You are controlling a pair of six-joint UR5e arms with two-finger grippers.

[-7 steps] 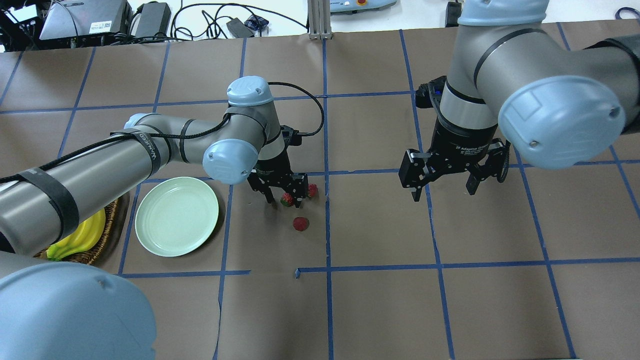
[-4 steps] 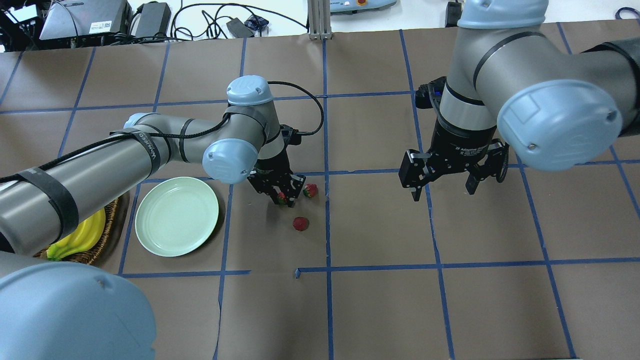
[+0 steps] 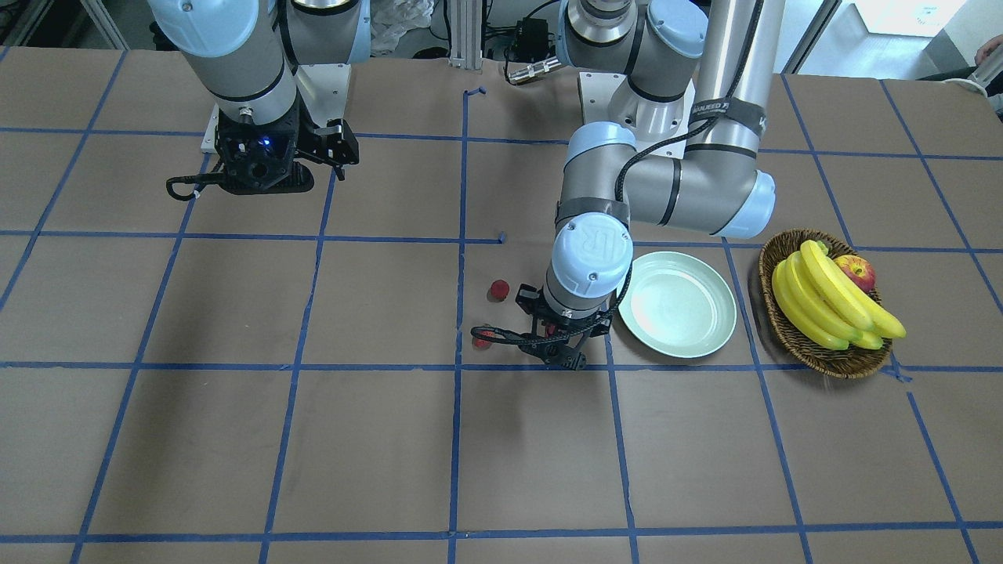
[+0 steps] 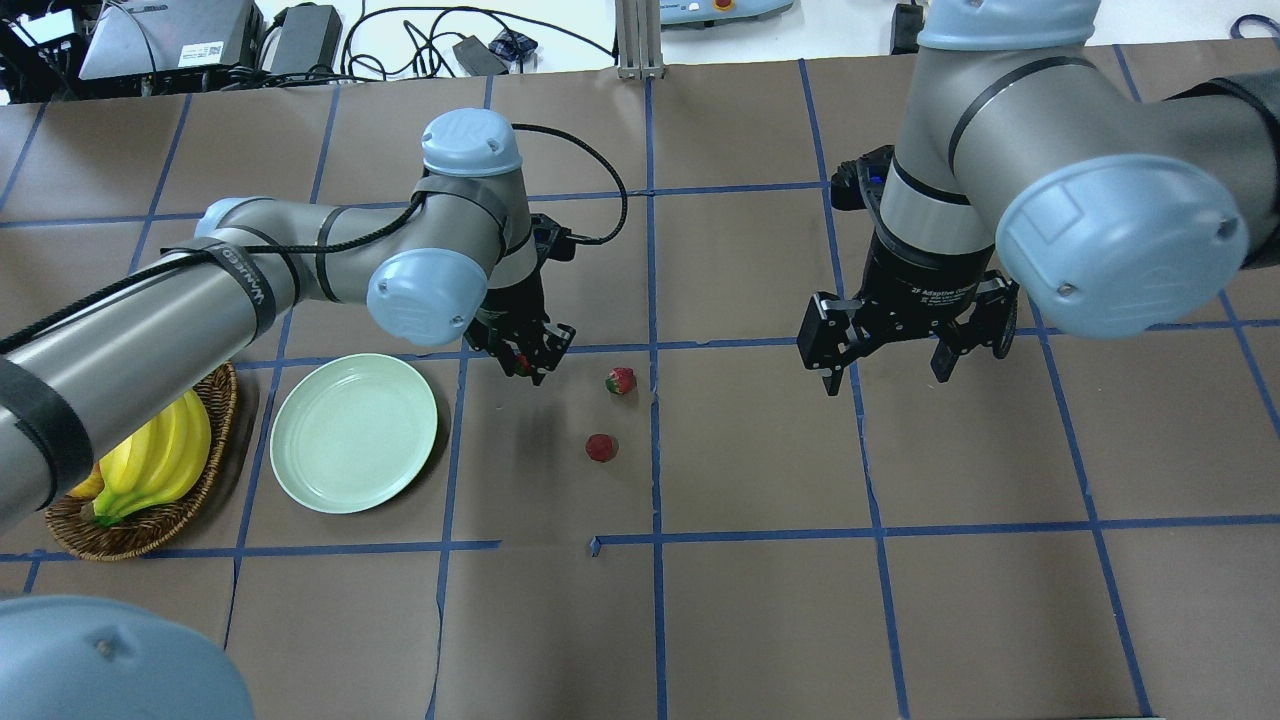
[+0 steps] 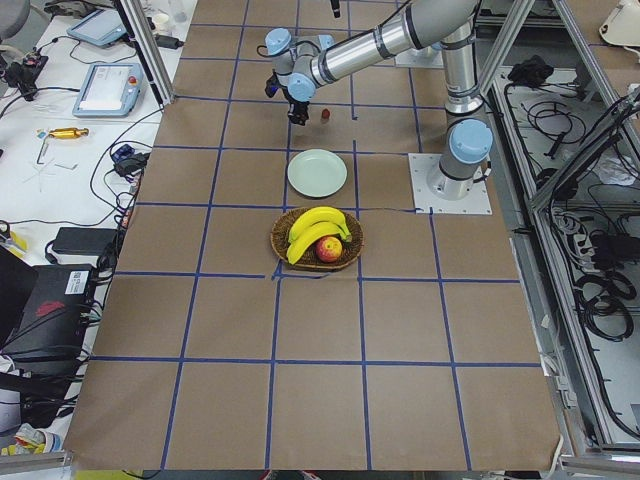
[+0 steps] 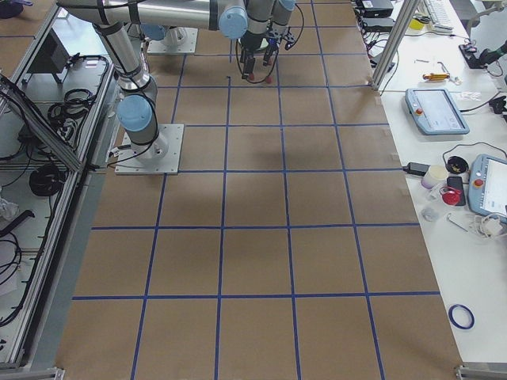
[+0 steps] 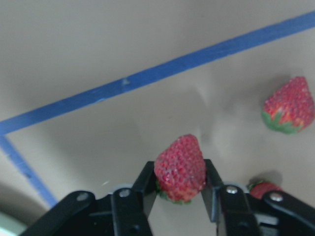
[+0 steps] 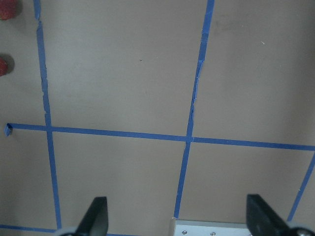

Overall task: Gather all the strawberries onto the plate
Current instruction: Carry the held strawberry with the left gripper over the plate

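My left gripper is shut on one strawberry and holds it above the table, just right of the plate's far edge. The pale mint plate lies empty; it also shows in the front view. Two more strawberries lie on the brown paper to the right of my left gripper, one farther and one nearer. In the left wrist view they sit at the right and lower right. My right gripper hangs open and empty over bare paper, far right of the strawberries.
A brown wicker basket with bananas and a red-yellow apple stands beside the plate, on the side away from the strawberries. Blue tape lines grid the table. Cables and boxes lie beyond the far edge.
My left gripper shut on the strawberry between its fingers, rose with it and moved left toward the plate. The other two strawberries and the right arm stayed put.
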